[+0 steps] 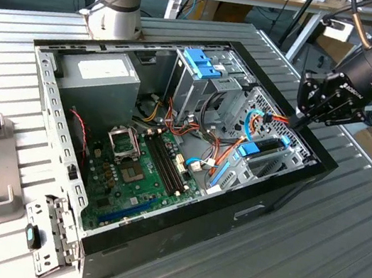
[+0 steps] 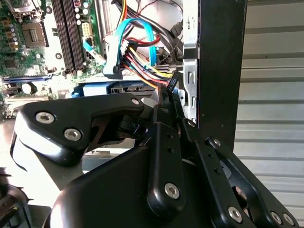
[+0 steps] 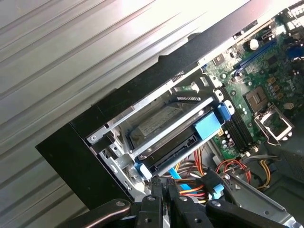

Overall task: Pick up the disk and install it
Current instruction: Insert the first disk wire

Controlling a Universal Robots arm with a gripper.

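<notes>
an open black desktop computer case [image 1: 245,214] is seen lying on its side on a ribbed grey metal tabletop [image 1: 336,266]. the flat silver metal disk with its white label and blue plastic carrier frame [image 3: 164,124] is seated in a metal bay at the case's corner on the exterior view's right, with the blue tab of the frame [image 1: 250,149] facing the green motherboard [image 1: 145,168]. the black multi-link gripper [image 1: 303,118] is held just above that corner of the case, tilted down over the case's rim, close to the blue and orange cables [image 2: 135,52] beside the bay. in the second wrist view the fingers [image 2: 164,102] are seen drawn together on the black connector at the end of the orange, red and yellow cable, and they are seen drawn together in the first wrist view [image 3: 161,199] too. the disk is not touched by the gripper. a tall metal drive cage topped by a blue clip [image 1: 203,63] stands near the case's far edge, and a grey power-supply box [image 1: 99,80] is set in the far corner on the exterior view's left.
</notes>
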